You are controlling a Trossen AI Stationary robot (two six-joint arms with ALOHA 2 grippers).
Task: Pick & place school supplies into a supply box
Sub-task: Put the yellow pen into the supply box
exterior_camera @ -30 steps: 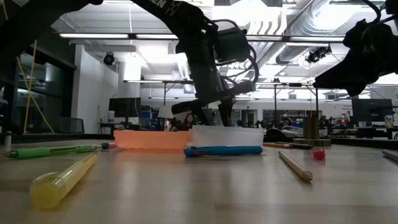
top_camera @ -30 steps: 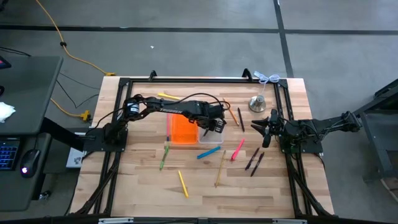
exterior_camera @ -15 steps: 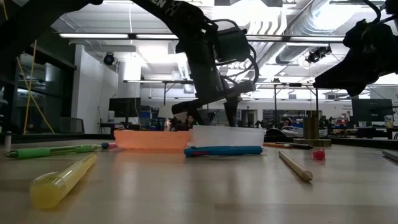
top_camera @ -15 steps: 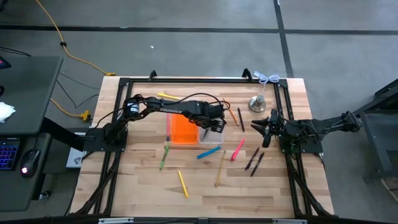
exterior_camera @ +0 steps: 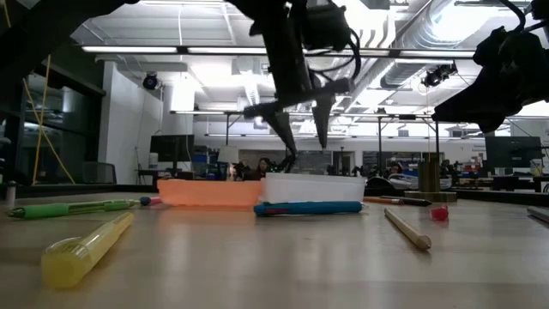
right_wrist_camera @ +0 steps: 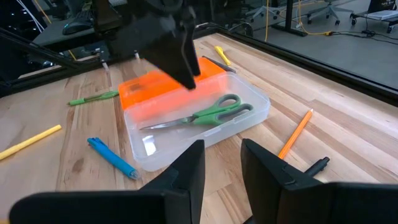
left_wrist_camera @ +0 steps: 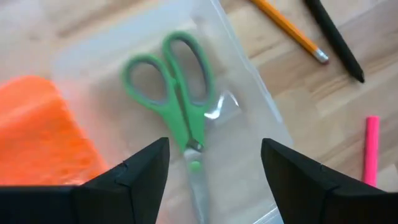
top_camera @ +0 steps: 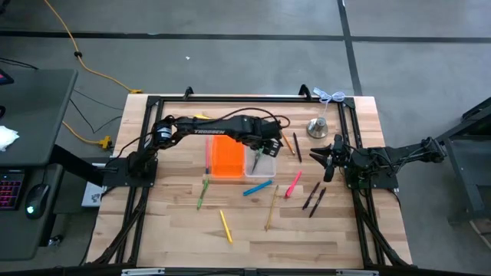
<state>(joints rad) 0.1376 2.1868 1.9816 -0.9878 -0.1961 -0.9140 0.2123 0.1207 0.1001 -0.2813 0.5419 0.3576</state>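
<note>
**Scissors in the box, most supplies still out on the worktop**

The green-handled scissors (left_wrist_camera: pixel 177 102) lie flat in the clear half of the supply box (top_camera: pixel 261 165), beside its orange half (top_camera: pixel 226 157). As far as the pictures show, they are the only item packed, so the task looks to be at an early stage. Left on the worktop (top_camera: pixel 253 230) are a blue marker (top_camera: pixel 257 188) just beside the clear tray, a pink marker (top_camera: pixel 293 184), a green pen (top_camera: pixel 202 192), a yellow highlighter (top_camera: pixel 225 226), a wooden pencil (top_camera: pixel 272 208), two dark pens (top_camera: pixel 313 198), and an orange pencil (left_wrist_camera: pixel 287 29) with a black pen (left_wrist_camera: pixel 334 38) to the right of the box.

The left gripper (left_wrist_camera: pixel 214 165) hangs directly above the scissors with its fingers spread wide and nothing between them; the low view shows it well clear of the box's rim. The right gripper (right_wrist_camera: pixel 221 165) waits above the worktop on the right, near the dark pens, facing the box; its fingers stand slightly apart and hold nothing.
</note>
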